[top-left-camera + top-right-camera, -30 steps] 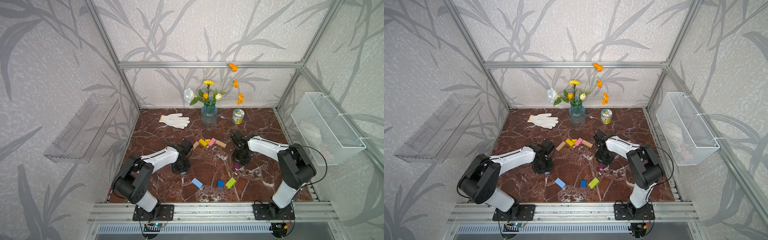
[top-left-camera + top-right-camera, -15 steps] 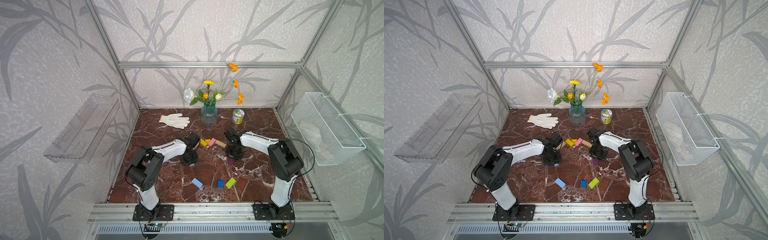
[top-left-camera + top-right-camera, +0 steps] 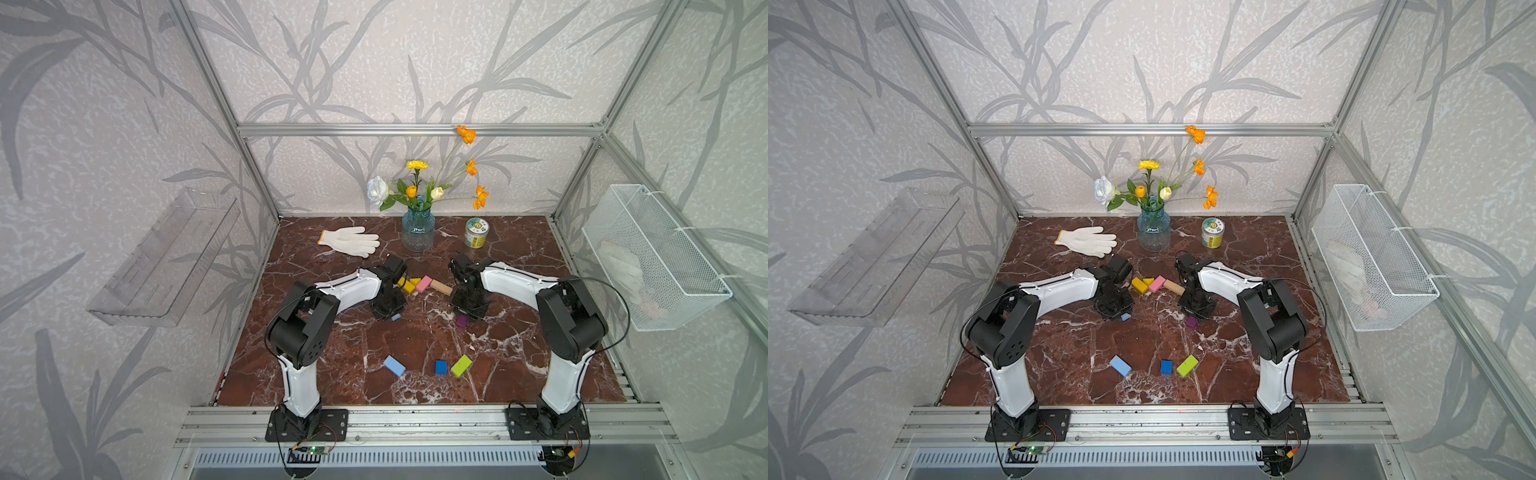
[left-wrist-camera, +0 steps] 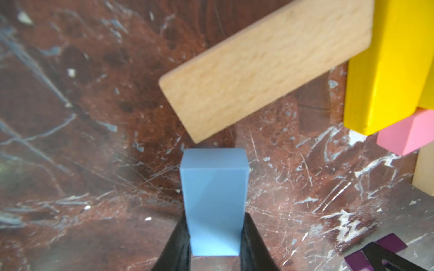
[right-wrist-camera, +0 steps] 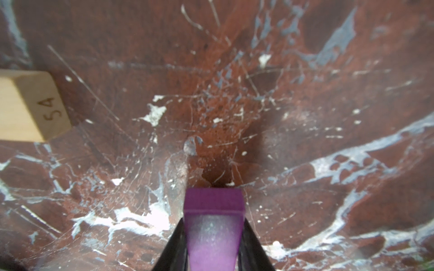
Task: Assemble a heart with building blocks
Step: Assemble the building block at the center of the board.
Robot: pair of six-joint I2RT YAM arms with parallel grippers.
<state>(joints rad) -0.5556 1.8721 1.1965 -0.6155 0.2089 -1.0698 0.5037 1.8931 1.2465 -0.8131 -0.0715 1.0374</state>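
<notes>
**Fig.** Bimanual block assy, read near to far. Nearest the robot's base, three loose bricks lie in a row on the marble table (image 3: 332, 374): spare lt-blue brick (image 3: 394, 365), dk-blue brick (image 3: 441, 367) and lime brick (image 3: 461, 366); neither arm is near them. Mid-field: the L gripper (image 4: 215, 237) has its jaws drawn in to a narrow gap, pinching the sides of the held lt-blue brick (image 4: 214, 187), whose long axis runs straight out from the jaws. The R gripper (image 5: 213, 241) is likewise clamped on the purple brick (image 5: 214, 204), in the same lengthwise pose. Whether either brick rests on the table or hangs just above it cannot be told. Beyond: the heart (image 3: 1156, 284), so far only a zigzag top row, i.e. L tan brick (image 4: 265, 68), two yellow bricks (image 4: 385, 70), pink brick (image 3: 424, 284) and R tan brick (image 3: 441, 287). Key relation: the L tan brick lies slantwise directly ahead of the L jaws, and its free lower corner is just beside the held brick's far end, w/o visible contact. The two axes meet at an angle, prob. what an outline's flank needs. The R tan brick sits off to one side of the R jaws, well apart from the purple brick, so R likely has more ground to cover. Each arm is nearer its own side's tan end; the flanks and bottom point are not yet laid. Farthest: white glove (image 3: 349, 241), vase (image 3: 417, 232) and small tin (image 3: 476, 232), uninvolved.
</notes>
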